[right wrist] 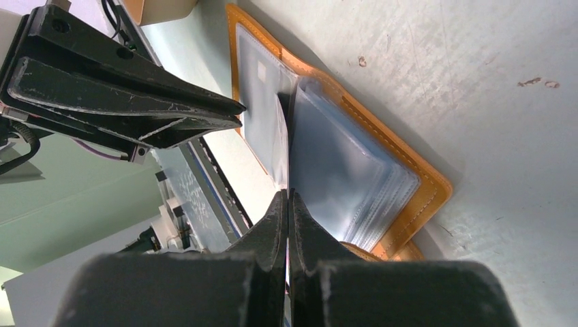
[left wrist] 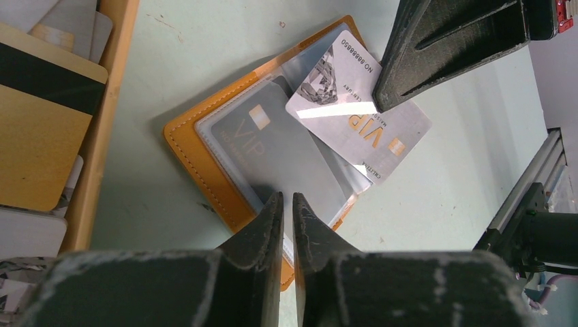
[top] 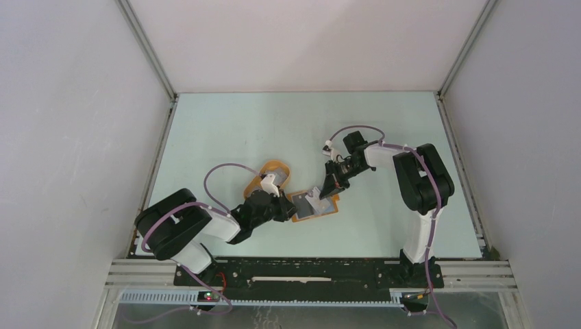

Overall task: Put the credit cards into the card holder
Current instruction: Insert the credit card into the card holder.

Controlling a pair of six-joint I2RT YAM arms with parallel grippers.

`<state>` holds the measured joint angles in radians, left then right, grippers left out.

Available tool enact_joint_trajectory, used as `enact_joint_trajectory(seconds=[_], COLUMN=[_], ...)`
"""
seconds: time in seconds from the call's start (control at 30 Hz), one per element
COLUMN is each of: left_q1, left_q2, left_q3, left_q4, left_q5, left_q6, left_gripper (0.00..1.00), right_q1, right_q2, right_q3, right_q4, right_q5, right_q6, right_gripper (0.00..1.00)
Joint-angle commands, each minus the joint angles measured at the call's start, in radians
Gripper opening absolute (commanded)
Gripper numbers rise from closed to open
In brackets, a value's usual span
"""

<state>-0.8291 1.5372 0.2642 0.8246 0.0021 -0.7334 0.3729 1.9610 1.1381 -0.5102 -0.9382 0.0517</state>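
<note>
Pincers first, nearest the bases. At 9 o'clock of the small flat orange-tan folding card holder point(left wrist: 198, 157), left gripper point(left wrist: 287, 204), fingers almost together, over its near edge and clear sleeve. Lying open on the pale green tabletop point(top: 240, 123), that wallet, grey VIP card point(left wrist: 272, 150) tucked inside a sleeve. Further out, at 1 o'clock, right gripper point(right wrist: 289, 201) squeezed tight on a thin whitish VIP credit card point(left wrist: 327, 82), one end over the plastic pockets. Way back at 10 o'clock: oval orange rimmed tray point(left wrist: 109, 102) with a gold magstripe card point(left wrist: 41, 129) plus more pale ones.
</note>
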Motion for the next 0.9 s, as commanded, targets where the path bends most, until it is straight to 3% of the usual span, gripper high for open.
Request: enact_joint_trajectory(seconds=[0.0,0.87], left_q1=[-0.007,-0.006], left_q2=[0.004,0.026], left_q3=[0.04,0.027], left_q4=[-0.03,0.018], left_q5=[-0.01,0.035], left_q6=[0.006,-0.053], left_gripper=[0.14,0.13], right_q1=[0.01,0.015], right_q2=[0.016,-0.017], right_q3=[0.026,-0.084], right_q4=[0.035,0.245], right_q5=[0.03,0.0], right_q6=[0.007,0.137], right_gripper=[0.0,0.0])
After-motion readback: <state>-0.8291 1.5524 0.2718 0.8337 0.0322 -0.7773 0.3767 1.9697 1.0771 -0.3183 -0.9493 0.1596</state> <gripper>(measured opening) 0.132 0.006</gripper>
